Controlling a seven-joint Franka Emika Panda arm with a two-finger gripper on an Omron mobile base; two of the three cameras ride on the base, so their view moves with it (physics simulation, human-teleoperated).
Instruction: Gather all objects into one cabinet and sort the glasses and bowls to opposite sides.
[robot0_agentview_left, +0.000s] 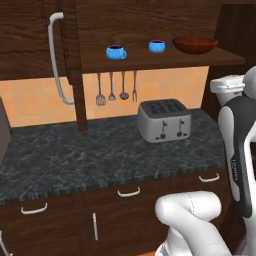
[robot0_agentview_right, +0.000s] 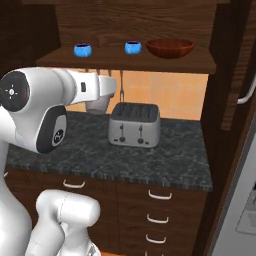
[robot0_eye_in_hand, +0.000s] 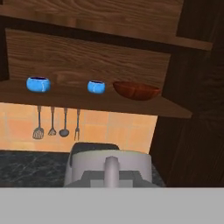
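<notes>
On the open cabinet's shelf stand two bright blue cups with the wide reddish-brown bowl at the right end. The same row shows as cups and bowl in the hand view. My gripper hovers above the counter, left of the toaster and below the shelf. It is shut on a grey-beige mug, which hangs under the hand. That mug hides the fingertips in the hand view.
A silver toaster sits on the dark stone counter under the shelf. Kitchen utensils hang on the orange wall behind it. The cabinet door with its pale curved handle stands open at left; another door handle is at right.
</notes>
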